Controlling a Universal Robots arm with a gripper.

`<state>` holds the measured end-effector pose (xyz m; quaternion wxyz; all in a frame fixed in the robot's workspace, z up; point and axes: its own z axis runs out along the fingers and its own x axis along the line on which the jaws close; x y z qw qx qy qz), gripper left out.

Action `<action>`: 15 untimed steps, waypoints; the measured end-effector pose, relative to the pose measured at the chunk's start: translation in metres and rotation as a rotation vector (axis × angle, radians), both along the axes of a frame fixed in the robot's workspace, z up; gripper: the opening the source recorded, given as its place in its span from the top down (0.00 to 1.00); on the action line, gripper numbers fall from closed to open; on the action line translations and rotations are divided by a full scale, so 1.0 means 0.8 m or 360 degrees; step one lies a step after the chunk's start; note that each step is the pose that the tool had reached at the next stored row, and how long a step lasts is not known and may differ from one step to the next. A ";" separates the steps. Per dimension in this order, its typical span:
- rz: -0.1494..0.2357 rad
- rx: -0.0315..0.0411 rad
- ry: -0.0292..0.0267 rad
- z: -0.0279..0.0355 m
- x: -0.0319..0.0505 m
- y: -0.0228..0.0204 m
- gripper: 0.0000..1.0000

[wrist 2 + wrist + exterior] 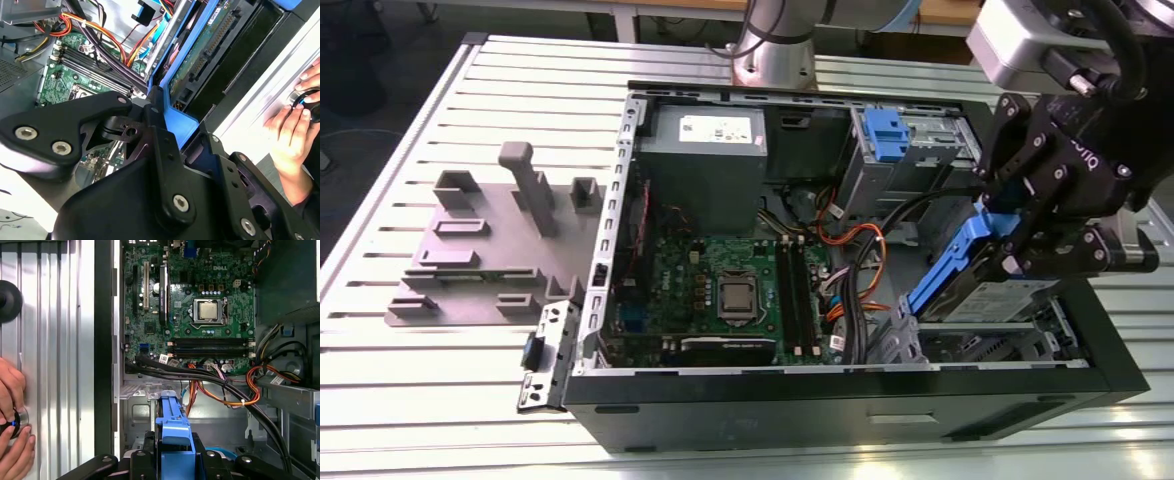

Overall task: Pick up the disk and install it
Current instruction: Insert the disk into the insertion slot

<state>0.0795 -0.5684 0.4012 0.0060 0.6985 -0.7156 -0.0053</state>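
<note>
The disk (958,268) hangs tilted, one end down, over the drive bay (987,345) in the corner of the open computer case (854,400) at the exterior view's right. Its blue side rail and silver labelled face show there. My gripper (1017,252) is shut on it from above. In the second wrist view the disk's (199,56) green circuit-board underside and blue rail run up from the black fingers (161,131). In the first wrist view the disk's (173,424) blue rail points into the case, above the gripper (173,460).
Inside the case are the motherboard (734,290), a grey metal box (704,150), a small blue latch (886,135) and orange cables (235,400). A grey fixture plate (494,250) lies on the slatted table. A person's hand (294,125) rests on a knob beside the case.
</note>
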 end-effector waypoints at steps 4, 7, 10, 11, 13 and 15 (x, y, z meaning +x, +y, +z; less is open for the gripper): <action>0.0000 0.0000 0.00000 -0.0033 0.000 0.0000 0.64; 0.0000 0.0000 0.00000 -0.0059 0.000 0.0000 0.64; 0.0000 0.0000 0.00000 -0.0085 0.000 0.0000 0.64; 0.0000 0.0000 0.00000 -0.0094 0.000 0.0000 0.64; 0.0000 0.0000 0.00000 -0.0112 0.000 0.0000 0.64; 0.0000 0.0000 0.00000 -0.0129 0.000 0.0000 0.64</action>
